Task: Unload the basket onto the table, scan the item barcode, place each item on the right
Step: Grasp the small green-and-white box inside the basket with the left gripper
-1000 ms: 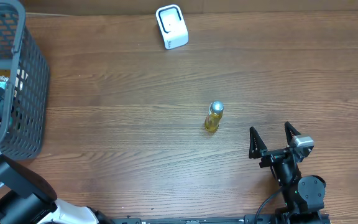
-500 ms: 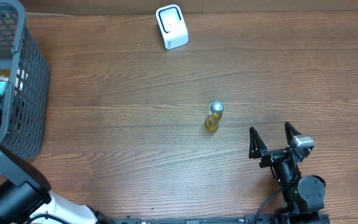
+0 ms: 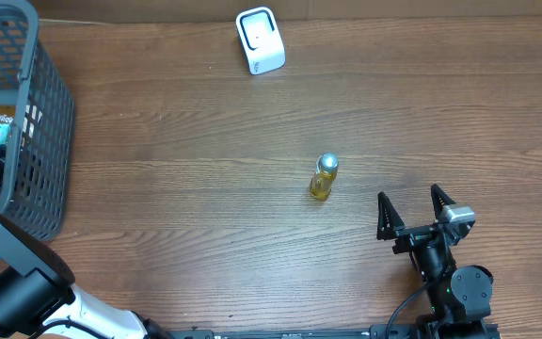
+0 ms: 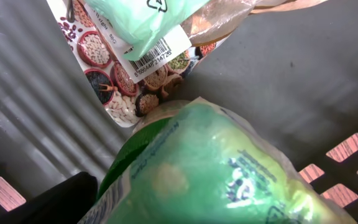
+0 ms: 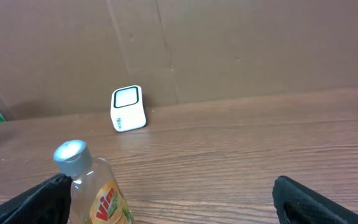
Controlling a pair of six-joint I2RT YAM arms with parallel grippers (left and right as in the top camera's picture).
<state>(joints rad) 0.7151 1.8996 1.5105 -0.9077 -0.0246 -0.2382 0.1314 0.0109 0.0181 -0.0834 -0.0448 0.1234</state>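
Note:
My left gripper is down inside the grey basket, with a green plastic packet filling the space between its jaws. Only one black finger shows, at the packet's left side, and a grip cannot be made out. Behind it lies a bean packet with a white barcode label. The white scanner stands at the table's far edge. A yellow Vim bottle stands upright mid-table. My right gripper rests open to the bottle's right, holding nothing.
The basket's mesh walls close in around the left gripper. In the right wrist view the bottle stands by the left finger, with the scanner beyond against a brown cardboard wall.
My left arm has shifted slightly beside the basket. The right arm, bottle and scanner have not moved.

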